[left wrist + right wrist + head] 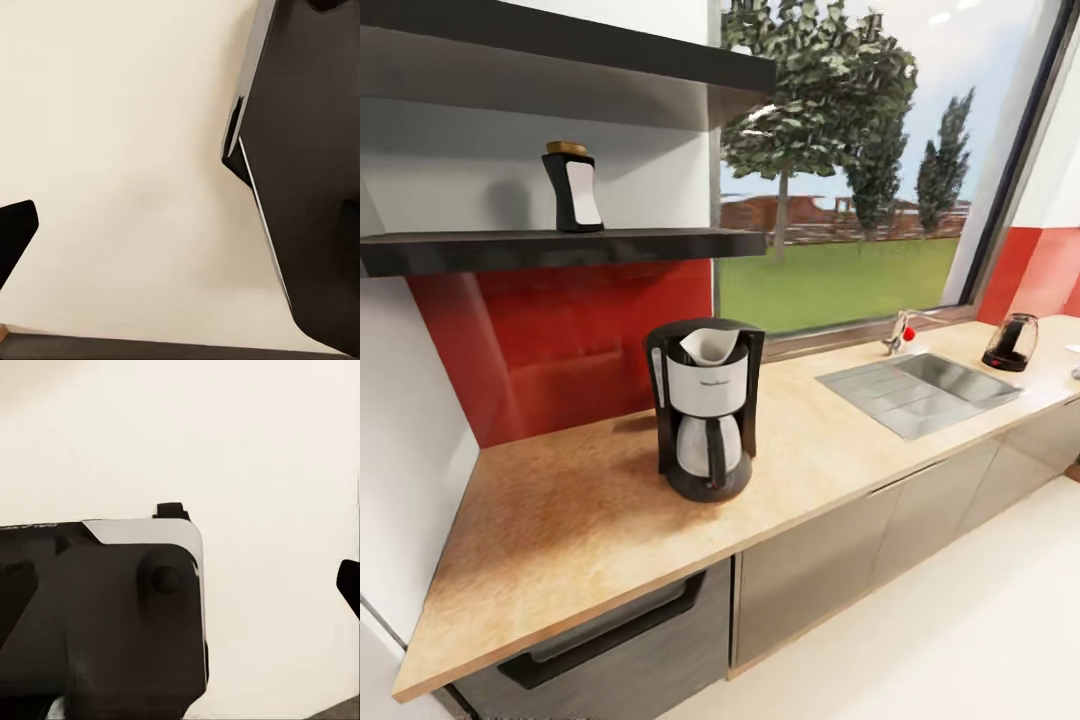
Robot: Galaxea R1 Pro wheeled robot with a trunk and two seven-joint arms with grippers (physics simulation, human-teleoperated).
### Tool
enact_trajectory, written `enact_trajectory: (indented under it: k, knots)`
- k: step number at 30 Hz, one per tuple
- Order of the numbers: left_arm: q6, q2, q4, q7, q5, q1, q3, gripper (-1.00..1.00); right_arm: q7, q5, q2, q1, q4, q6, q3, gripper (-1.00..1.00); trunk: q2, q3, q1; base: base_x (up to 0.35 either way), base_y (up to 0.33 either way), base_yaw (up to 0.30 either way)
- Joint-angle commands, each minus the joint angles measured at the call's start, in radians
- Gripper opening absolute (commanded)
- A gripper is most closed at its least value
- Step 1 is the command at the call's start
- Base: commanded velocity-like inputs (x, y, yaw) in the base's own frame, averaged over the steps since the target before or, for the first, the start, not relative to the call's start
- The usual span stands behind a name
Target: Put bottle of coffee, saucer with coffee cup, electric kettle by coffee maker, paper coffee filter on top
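The black and silver coffee maker point(704, 410) stands on the wooden countertop point(560, 520), with a white paper filter point(711, 345) sitting in its top. Up on the lower dark wall shelf point(560, 248) stands the black and white bottle of coffee point(572, 187) with its tan lid. Far along the counter to the right, past the sink, sits the dark electric kettle point(1012, 343). In the left wrist view my left gripper point(180, 225) hangs open over pale floor, one fingertip point(15, 232) at the picture's edge. My right gripper point(180, 585) is likewise open, with a fingertip point(349, 585) showing.
A steel sink point(920, 385) with a tap point(900, 330) lies between the coffee maker and the kettle. An upper shelf point(560, 50) overhangs the bottle. Red backsplash and a large window run behind the counter. An oven point(610, 640) sits under the counter. Both wrist views catch my own dark body.
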Motion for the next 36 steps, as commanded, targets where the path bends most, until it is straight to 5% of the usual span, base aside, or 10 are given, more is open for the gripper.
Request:
enact_trajectory:
  k: [1,14,19,23,36]
  knots:
    - [-0.004,0.000,0.000,0.000,0.005,0.000,0.003,1.00,-0.002,0.013,0.000,0.007,-0.002,0.005,-0.007,1.00,-0.002,-0.002,0.001,0.090,-0.266,0.280]
    - [-0.004,0.001,0.000,0.002,0.008,0.000,0.004,1.00,-0.003,0.179,-0.001,0.057,-0.002,0.002,-0.006,1.00,-0.002,-0.006,0.001,0.121,-0.283,0.216]
    - [-0.005,-0.001,0.000,0.002,0.008,-0.001,0.004,1.00,-0.002,0.273,0.002,0.061,-0.003,-0.002,-0.006,1.00,-0.002,-0.006,0.001,0.080,-0.309,0.010]
    - [0.013,-0.020,0.023,0.006,0.031,0.022,0.004,1.00,-0.011,0.270,0.017,0.061,-0.006,0.010,-0.006,1.00,-0.002,-0.006,0.001,0.000,0.000,0.000]
    - [0.014,-0.017,-0.017,0.009,0.039,0.046,0.011,1.00,-0.014,0.270,0.049,0.062,-0.009,-0.002,-0.008,1.00,-0.002,-0.006,0.001,0.000,0.000,0.000]
